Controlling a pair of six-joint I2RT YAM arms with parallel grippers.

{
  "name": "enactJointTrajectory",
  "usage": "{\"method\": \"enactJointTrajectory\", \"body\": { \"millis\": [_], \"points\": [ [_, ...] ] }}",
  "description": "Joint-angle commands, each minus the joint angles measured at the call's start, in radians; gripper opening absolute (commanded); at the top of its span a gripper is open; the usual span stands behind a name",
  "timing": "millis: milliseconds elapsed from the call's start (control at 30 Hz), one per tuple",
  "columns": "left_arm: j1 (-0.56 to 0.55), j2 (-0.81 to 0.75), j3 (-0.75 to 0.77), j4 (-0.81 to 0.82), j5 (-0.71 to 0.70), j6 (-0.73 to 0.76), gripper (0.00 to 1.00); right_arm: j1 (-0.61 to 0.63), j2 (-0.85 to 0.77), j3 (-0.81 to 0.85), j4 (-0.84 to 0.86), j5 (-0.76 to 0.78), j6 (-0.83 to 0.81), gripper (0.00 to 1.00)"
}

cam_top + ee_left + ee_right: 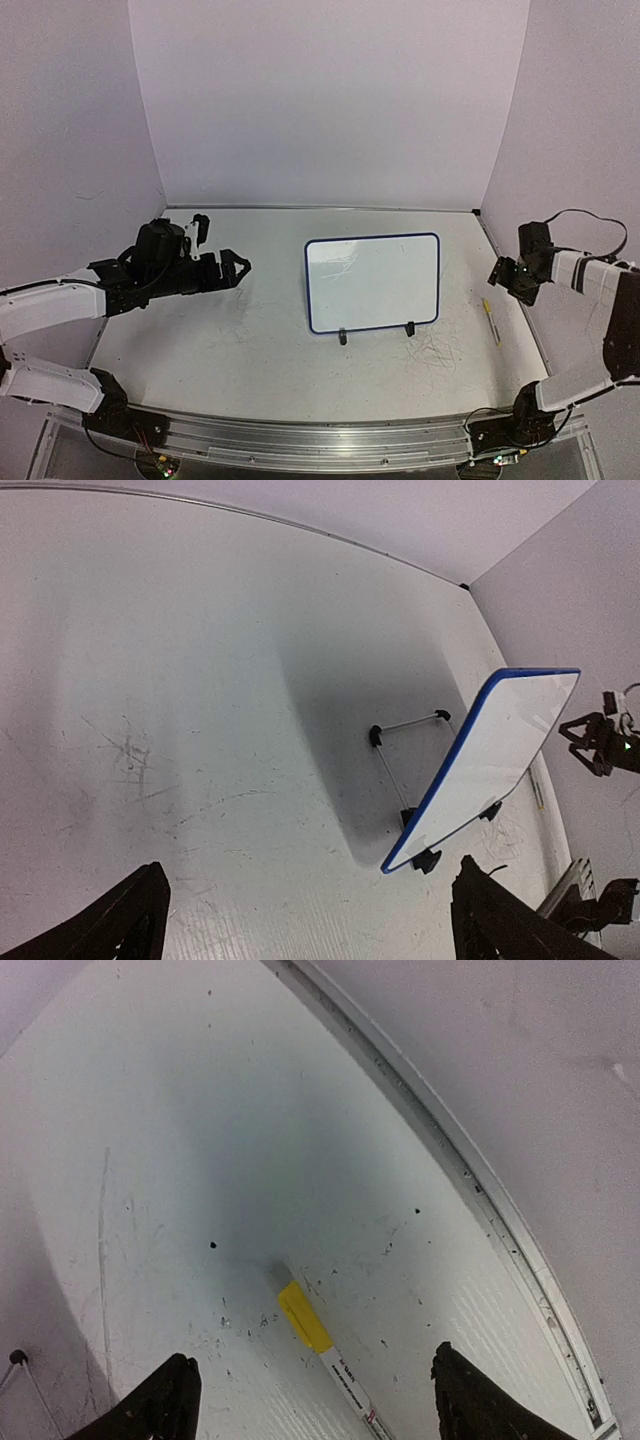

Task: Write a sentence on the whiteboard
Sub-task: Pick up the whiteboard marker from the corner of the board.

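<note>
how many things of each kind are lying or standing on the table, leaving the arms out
whiteboard, standing on its feet: 1
marker, yellow and white, lying flat near the right edge: 1
total: 2

Blue-rimmed whiteboard showing a white face over black feet, faint pale writing streaking it, marker wearing a yellow band on a white barrel, white table carrying dark scuffs.
</note>
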Motion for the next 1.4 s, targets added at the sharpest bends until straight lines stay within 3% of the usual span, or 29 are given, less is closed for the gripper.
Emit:
{"method": "enactJointTrajectory", "body": {
  "millis": [0, 200, 500, 667, 1033, 1367],
  "points": [
    [0.004, -0.056, 0.047, 0.033, 0.088, 0.047, 0.99, -0.017, 0.151, 0.159, -0.130, -0.126, -0.117, 0.79],
    [0.004, -0.080, 0.021, 0.041, 0.153, 0.055, 1.00, -0.019, 0.319, 0.277, -0.233, -0.062, -0.162, 0.66],
    [0.006, -0.145, -0.008, 0.041, 0.235, 0.026, 0.99, -0.027, 0.404, 0.254, -0.284, -0.073, -0.188, 0.50],
    [0.006, -0.177, -0.014, 0.041, 0.248, 0.008, 0.99, -0.026, 0.416, 0.240, -0.280, -0.041, -0.191, 0.47],
    [0.006, -0.219, -0.025, 0.041, 0.258, -0.041, 0.99, -0.026, 0.460, 0.212, -0.244, -0.001, -0.185, 0.30],
    [0.006, -0.222, 0.017, -0.018, 0.237, -0.031, 0.99, -0.026, 0.384, 0.156, -0.187, -0.018, -0.187, 0.10]
  ]
}}
